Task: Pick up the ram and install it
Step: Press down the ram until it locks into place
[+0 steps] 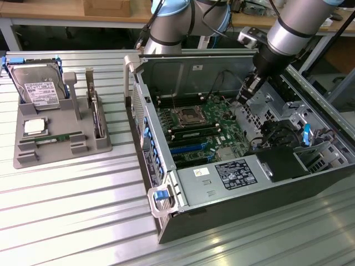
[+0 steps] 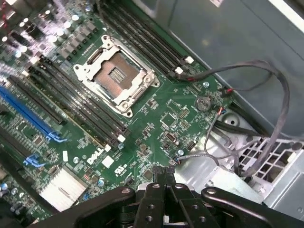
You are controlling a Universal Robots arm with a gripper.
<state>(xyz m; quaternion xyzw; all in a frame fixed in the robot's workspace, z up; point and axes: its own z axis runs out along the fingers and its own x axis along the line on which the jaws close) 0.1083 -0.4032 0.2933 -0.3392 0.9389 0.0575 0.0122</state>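
Observation:
The ram (image 1: 52, 137) is a thin green stick lying flat in a slot of the grey holder tray (image 1: 25, 158) at the exterior view's left. My gripper (image 1: 244, 97) hangs far from it, inside the open computer case (image 1: 222, 213) above the motherboard's far right edge. Its black fingers (image 2: 151, 199) are pressed together with nothing between them, so the gripper (image 2: 164, 179) is shut and empty. Below it lie the green motherboard (image 2: 156, 107), the open processor socket (image 2: 116, 76) and long black memory slots (image 2: 78, 107) beside it, which look unfilled.
A silver hard drive (image 1: 37, 87) and a square processor chip (image 1: 34, 127) also sit on the tray. Loose cables (image 2: 266, 95) loop over the metal drive cage (image 2: 247, 161) next to the gripper. Blue card slots (image 2: 28, 111) run along the board. The case's walls surround the board.

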